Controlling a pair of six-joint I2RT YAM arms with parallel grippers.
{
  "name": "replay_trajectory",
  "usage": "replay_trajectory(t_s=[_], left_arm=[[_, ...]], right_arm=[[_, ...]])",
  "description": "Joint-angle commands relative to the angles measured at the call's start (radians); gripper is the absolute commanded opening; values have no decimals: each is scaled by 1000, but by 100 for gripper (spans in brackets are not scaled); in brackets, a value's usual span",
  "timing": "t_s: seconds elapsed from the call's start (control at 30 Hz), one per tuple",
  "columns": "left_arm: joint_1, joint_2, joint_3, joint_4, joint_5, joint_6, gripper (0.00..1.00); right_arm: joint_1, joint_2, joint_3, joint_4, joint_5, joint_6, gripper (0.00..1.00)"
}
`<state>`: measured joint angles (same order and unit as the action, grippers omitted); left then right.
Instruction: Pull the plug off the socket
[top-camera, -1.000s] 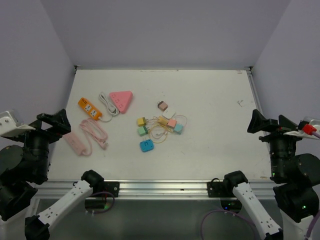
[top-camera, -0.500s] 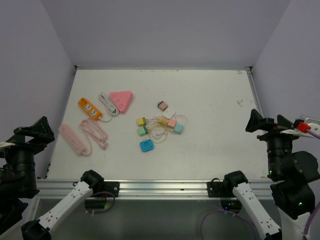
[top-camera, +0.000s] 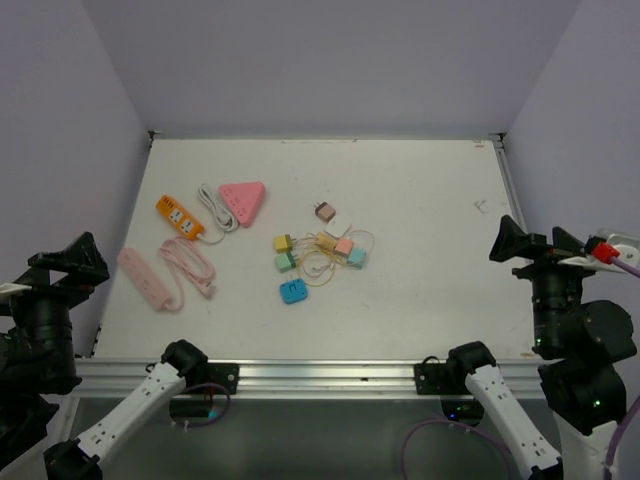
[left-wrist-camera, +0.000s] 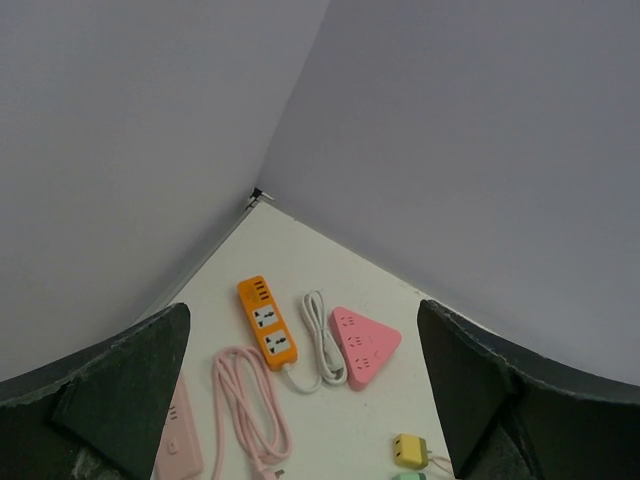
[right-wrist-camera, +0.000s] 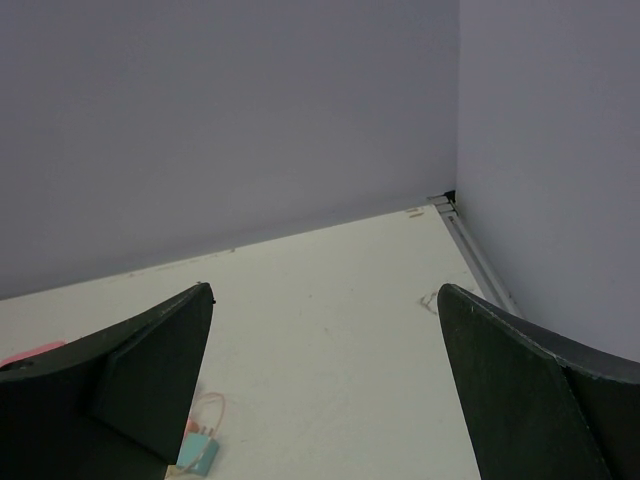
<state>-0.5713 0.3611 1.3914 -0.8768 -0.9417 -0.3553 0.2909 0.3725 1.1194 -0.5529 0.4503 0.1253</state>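
Observation:
Three sockets lie at the table's left: an orange strip (top-camera: 179, 217) (left-wrist-camera: 267, 323) with a white cord (left-wrist-camera: 322, 340), a pink triangular one (top-camera: 244, 200) (left-wrist-camera: 365, 344), and a long pink strip (top-camera: 147, 279) with a coiled pink cord (top-camera: 190, 265). Several small coloured plugs, among them a yellow plug (top-camera: 284, 243) (left-wrist-camera: 410, 450) and a blue plug (top-camera: 293, 292), cluster at mid-table. No plug sits in a socket. My left gripper (top-camera: 66, 258) (left-wrist-camera: 303, 310) hangs open off the table's left edge. My right gripper (top-camera: 530, 240) (right-wrist-camera: 325, 290) stands open at the right edge, holding nothing.
Grey walls close in the white table (top-camera: 430, 200) at the back and both sides. A metal rail (top-camera: 320, 375) runs along the near edge. A light blue plug (right-wrist-camera: 196, 452) shows low in the right wrist view.
My left gripper has drawn back to the left and lower, off the table's edge. The right gripper shifted only slightly. Nothing on the table moved.

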Motion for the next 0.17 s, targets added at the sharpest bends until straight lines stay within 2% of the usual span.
replay_trajectory(t_s=[0.0,0.13], left_arm=[[4,2,-19,47,-8,12,100],[4,9,-29,52,-3,9,100]], right_arm=[[4,23,-4,47,-18,-15,99],[2,25,-7,56,-25,-16,99]])
